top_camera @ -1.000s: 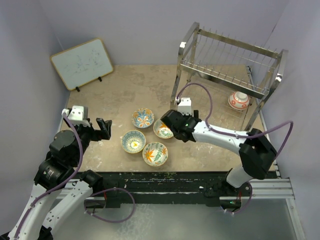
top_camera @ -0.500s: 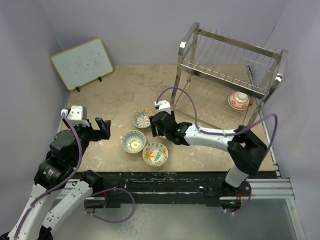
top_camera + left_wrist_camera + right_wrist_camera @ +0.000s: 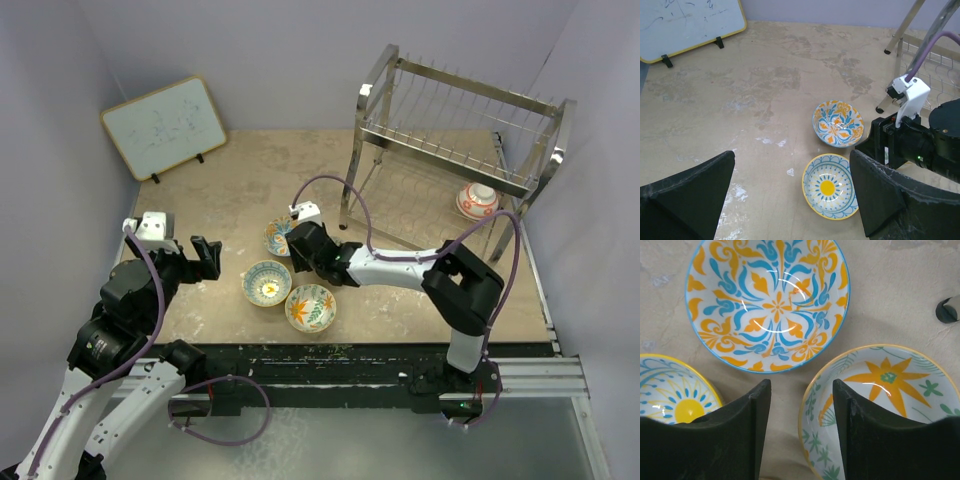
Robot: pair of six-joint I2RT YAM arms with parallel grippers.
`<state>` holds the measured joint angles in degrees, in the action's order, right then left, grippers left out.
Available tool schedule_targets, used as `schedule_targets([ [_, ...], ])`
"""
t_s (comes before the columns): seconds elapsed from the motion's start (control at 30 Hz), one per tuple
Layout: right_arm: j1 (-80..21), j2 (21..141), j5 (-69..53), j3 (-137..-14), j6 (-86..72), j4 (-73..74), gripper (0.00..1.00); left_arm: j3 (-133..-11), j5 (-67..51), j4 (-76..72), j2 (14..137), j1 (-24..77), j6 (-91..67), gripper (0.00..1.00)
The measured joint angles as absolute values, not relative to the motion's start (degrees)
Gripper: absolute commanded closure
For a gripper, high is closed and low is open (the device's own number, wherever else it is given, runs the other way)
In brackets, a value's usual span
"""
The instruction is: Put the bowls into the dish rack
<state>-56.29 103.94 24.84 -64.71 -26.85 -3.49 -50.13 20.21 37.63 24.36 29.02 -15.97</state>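
Whiteboard (image 3: 164, 126): one, wood-framed, with faint pen marks on its face. It leans back on two small black feet (image 3: 666, 61) at the far left corner of the tabletop.
Tabletop (image 3: 270, 165): beige, stone-patterned, mottled with pale scuffs and darker blotches.
Walls (image 3: 280, 50): pale lilac, plain, rising behind the tabletop and at both its sides.
Rail (image 3: 545, 375): silver slotted metal, along the tabletop's near edge, just below a black strip (image 3: 330, 352).

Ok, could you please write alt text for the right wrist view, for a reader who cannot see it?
The right gripper, its two black fingers apart, hangs over the left rim of a bowl with an orange flower. Beyond lie a blue-and-orange bowl and, at left, a bowl with a yellow sun, all on a beige table.
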Motion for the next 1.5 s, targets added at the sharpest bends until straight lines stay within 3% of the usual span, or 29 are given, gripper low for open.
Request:
schedule_targets([
  [0.27, -56.6, 106.2, 28.0, -64.7, -28.5, -1.0, 0.58, -50.1, 20.2, 37.7, 24.4, 29.0, -16.0, 0.01],
  [0.37, -56.8, 106.3, 29.4, -64.8, -29.3, 0.2, 0.74, -50.1, 20.2, 37.7, 24.4, 29.0, -16.0, 0.01],
  [0.53, -57.3, 106.9, 32.4, -65.7, -30.4, 2.2, 0.83, -50.1, 20.2, 37.7, 24.6, 29.0, -16.0, 0.01],
  [0.63, -57.7, 106.9, 34.0, -65.7, -30.5, 2.7, 1.0, -50.1, 20.2, 37.7, 24.6, 29.0, -16.1, 0.01],
  [0.87, -58.0, 102.5, 36.1, -64.8, -31.1, 3.2, 1.0, -50.1, 20.3, 37.9, 24.6, 29.0, -16.1, 0.01],
  [1.23, -58.7, 79.3, 23.5, -50.5, -36.7, -6.3, 1.0, -50.1, 20.2, 37.9, 24.5, 29.0, -16.1, 0.01],
  [1.5, -53.3, 73.4, 15.2, -40.5, -41.3, -15.4, 1.0, -50.1, 20.0, 37.9, 24.5, 29.0, -16.1, 0.01],
])
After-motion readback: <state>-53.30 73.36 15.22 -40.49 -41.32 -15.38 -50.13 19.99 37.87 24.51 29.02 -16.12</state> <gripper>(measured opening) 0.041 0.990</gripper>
